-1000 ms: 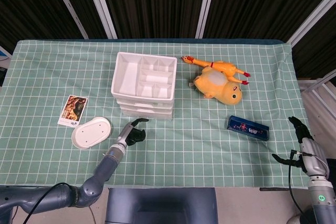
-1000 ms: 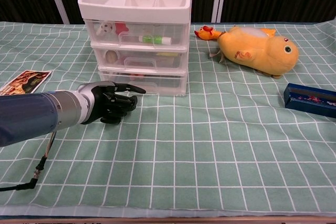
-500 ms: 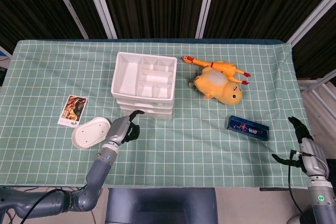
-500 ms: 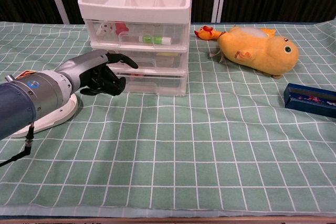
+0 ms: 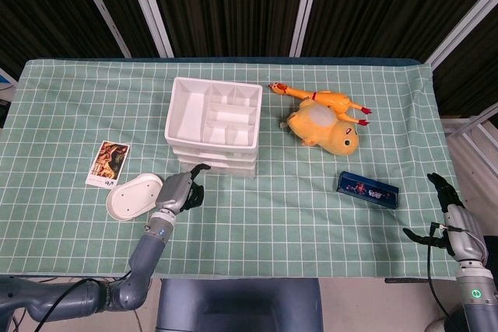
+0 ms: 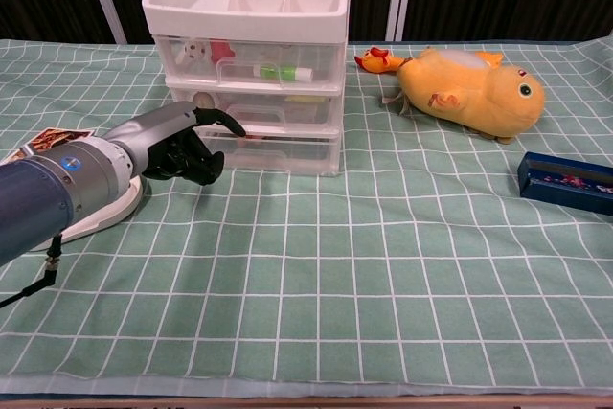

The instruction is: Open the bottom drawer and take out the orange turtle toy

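Observation:
A white three-drawer unit (image 5: 214, 124) (image 6: 251, 64) stands at mid-table with all its drawers closed. Through the clear front of the bottom drawer (image 6: 278, 150) (image 5: 219, 167) only a faint reddish-orange shape shows. My left hand (image 5: 180, 190) (image 6: 180, 147) is just left of that drawer's front. One finger (image 6: 228, 122) reaches to the drawer's upper edge and the others are curled in, holding nothing. Whether the fingertip touches the drawer is unclear. My right hand (image 5: 446, 209) hangs off the table's right edge with its fingers spread and nothing in it.
A large orange plush (image 5: 323, 131) (image 6: 471, 93) and a rubber chicken (image 5: 320, 98) (image 6: 374, 59) lie right of the drawers. A blue box (image 5: 367, 189) (image 6: 567, 182) sits further right. A white oval dish (image 5: 135, 196) (image 6: 101, 210) and a picture card (image 5: 108, 164) (image 6: 40, 147) lie at the left.
My left hand has moved left and forward to the bottom drawer's front, its extended finger now at the drawer's upper edge. The right hand has not moved.

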`<state>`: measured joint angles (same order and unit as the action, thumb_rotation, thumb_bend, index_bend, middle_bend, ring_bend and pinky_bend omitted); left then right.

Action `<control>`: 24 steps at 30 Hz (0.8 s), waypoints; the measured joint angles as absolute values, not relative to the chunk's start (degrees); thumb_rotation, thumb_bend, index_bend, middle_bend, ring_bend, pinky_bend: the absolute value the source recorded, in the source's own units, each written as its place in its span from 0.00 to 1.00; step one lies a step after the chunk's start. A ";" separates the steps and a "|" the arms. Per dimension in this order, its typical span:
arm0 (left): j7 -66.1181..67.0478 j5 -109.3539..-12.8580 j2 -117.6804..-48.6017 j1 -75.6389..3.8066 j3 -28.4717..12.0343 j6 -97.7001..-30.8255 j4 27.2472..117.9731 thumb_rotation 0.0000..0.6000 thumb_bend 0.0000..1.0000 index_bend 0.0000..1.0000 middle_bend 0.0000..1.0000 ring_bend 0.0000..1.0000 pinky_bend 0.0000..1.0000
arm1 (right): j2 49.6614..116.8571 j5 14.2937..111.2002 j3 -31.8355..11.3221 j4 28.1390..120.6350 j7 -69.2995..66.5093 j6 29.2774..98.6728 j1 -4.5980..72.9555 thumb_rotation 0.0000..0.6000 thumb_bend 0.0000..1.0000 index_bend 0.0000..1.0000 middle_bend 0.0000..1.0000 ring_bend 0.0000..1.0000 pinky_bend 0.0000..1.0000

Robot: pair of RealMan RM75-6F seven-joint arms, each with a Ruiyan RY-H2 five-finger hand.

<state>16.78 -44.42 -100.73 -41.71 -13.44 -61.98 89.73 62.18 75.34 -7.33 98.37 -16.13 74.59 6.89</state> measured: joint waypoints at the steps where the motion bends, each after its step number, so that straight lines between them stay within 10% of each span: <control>1: 16.84 -44.37 -100.81 -41.69 -13.47 -61.96 89.59 1.00 0.62 0.19 0.90 0.94 1.00 | 62.17 75.34 -7.33 98.38 -16.14 74.57 6.89 1.00 0.10 0.00 0.00 0.00 0.18; 24: 20.32 -39.34 -99.65 -41.01 -14.21 -61.21 91.19 1.00 0.62 0.44 0.92 0.96 1.00 | 62.04 75.28 -7.33 98.54 -16.28 74.51 6.86 1.00 0.09 0.00 0.00 0.00 0.18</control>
